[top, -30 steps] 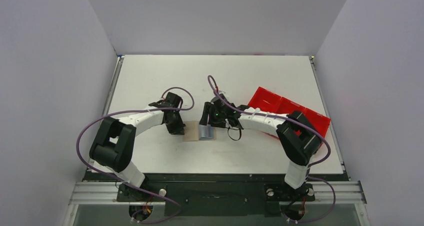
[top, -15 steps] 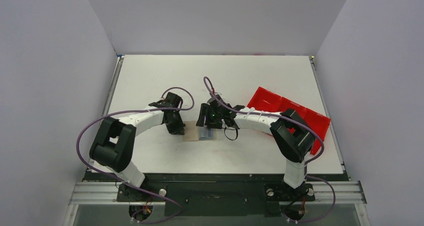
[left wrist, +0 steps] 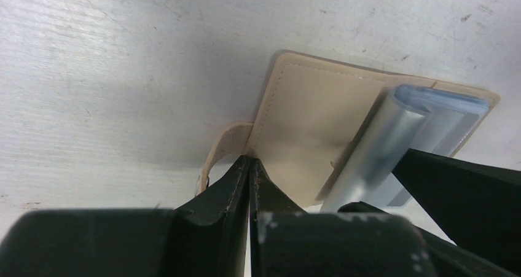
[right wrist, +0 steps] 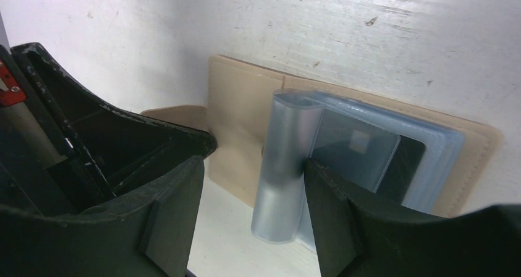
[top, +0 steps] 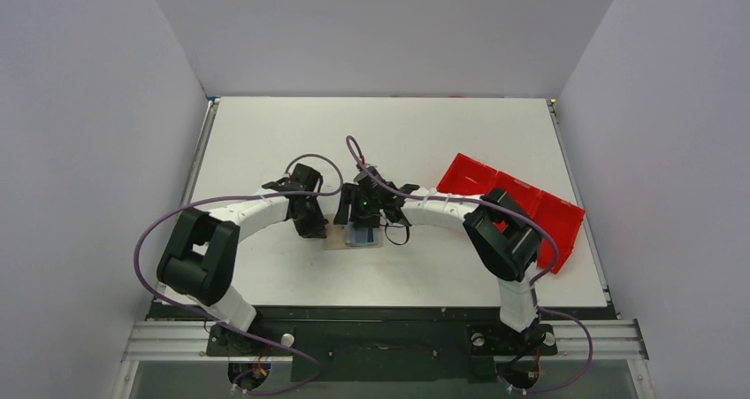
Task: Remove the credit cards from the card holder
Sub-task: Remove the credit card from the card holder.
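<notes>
Card holder (right wrist: 236, 105) lies open; only wrist views show left fingers (left wrist: 227, 191) pressed together, right fingers (right wrist: 178, 191) spread.

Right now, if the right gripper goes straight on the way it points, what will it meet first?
Probably the curled clear sleeve of the card holder: it stands between the open fingers of the right gripper, with the table behind. Depth is unclear.

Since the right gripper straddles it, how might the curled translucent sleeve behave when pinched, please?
Probably floppy: the translucent sleeve curls up off the card holder. Its glossy surface may slip between the fingers of the open right gripper.
</notes>
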Robot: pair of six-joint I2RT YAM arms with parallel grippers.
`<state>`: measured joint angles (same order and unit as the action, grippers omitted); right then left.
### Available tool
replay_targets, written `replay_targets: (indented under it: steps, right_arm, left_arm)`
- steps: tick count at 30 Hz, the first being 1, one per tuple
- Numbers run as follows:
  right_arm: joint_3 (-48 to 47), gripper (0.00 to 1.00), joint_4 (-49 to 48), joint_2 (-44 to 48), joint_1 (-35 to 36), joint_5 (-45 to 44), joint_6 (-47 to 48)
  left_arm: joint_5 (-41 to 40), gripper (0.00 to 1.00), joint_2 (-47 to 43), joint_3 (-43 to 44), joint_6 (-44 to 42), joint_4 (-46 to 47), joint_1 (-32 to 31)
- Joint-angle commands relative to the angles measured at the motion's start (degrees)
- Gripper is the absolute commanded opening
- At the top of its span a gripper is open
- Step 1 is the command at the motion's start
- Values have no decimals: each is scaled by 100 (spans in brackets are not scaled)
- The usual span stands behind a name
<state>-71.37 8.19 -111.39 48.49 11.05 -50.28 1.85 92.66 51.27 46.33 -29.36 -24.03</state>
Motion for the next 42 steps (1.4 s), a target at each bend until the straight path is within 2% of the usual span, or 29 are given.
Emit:
replay_targets:
  steps: [1, 12, 15, 22, 27, 32, 36, 42]
  right_arm:
    - [-340, 57, -143, -123, 55, 144, -78]
    - [-673, 57, -166, -442, 51, 349, -198]
    - [-671, 57, -242, -510, 55, 413, -276]
    - [-690, 58, -445, -697, 48, 673, -488]
    - [-536, 61, -739, -708, -10, 916, -632]
    - [-420, 64, -766, -613, -78, 957, -575]
    - [-407, 65, -934, -567, -100, 1045, -555]
    - [-447, 67, -1002, -529, -95, 1204, -529]
  left_arm:
    - [267, 0, -284, -51, 65, 278, -53]
    - [161, 0, -1169, 117, -106, -309, -40]
    - [345, 0, -1395, 44, -134, -291, -53]
    - [770, 5, -1474, -305, 116, 258, -162]
    - [1310, 16, -1494, -522, 388, 773, -136]
    - [1647, 17, -1518, -628, 587, 1026, -115]
    - [1560, 19, -1657, -627, 641, 1103, -134]
    - [1093, 20, -1884, -507, 380, 743, -146]
